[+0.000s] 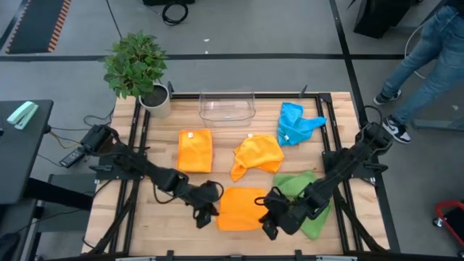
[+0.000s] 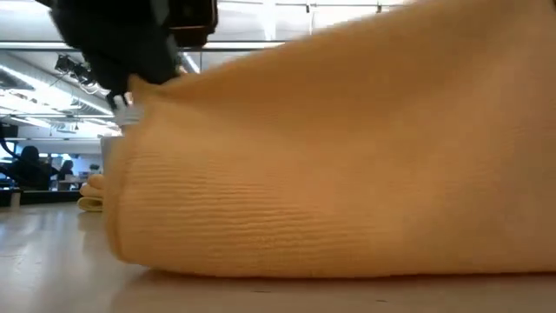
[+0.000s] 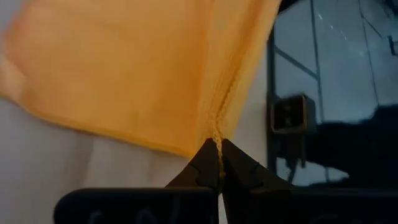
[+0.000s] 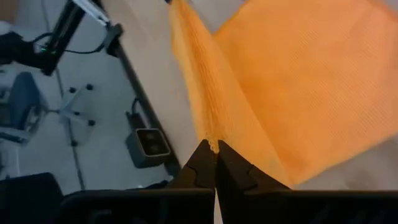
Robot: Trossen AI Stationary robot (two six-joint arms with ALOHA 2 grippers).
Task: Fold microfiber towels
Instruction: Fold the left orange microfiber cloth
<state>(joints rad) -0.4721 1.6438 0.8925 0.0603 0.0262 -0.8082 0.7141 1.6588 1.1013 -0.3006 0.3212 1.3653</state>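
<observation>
An orange towel point(image 1: 239, 209) lies near the table's front edge, between my two grippers. My left gripper point(image 1: 210, 212) is shut on its left side and my right gripper point(image 1: 270, 219) is shut on its right side. In the low view the same orange towel point(image 2: 347, 165) fills the picture, its lower fold resting on the table. A folded orange towel point(image 1: 195, 151), a crumpled yellow-orange towel point(image 1: 257, 156), a blue towel point(image 1: 296, 123) and a green towel point(image 1: 310, 190) lie apart on the table. My left gripper pinches a corner of the orange towel point(image 3: 217, 138) between its two fingertips, where a hemmed edge runs away from the fingers. The fingers slant down from the table's left. The cloth hangs down from the hold. My right gripper pinches a corner of the orange towel point(image 4: 212, 145) between its two fingertips, at the end of a raised fold. The fingers slant down from the table's right. The towel spreads away beyond the fingers, part of it on the table.
A clear plastic bin point(image 1: 228, 107) stands at the far middle and a potted plant point(image 1: 138, 69) at the far left corner. The green towel lies partly under my right arm. A person's legs point(image 1: 428, 58) show beyond the table's far right.
</observation>
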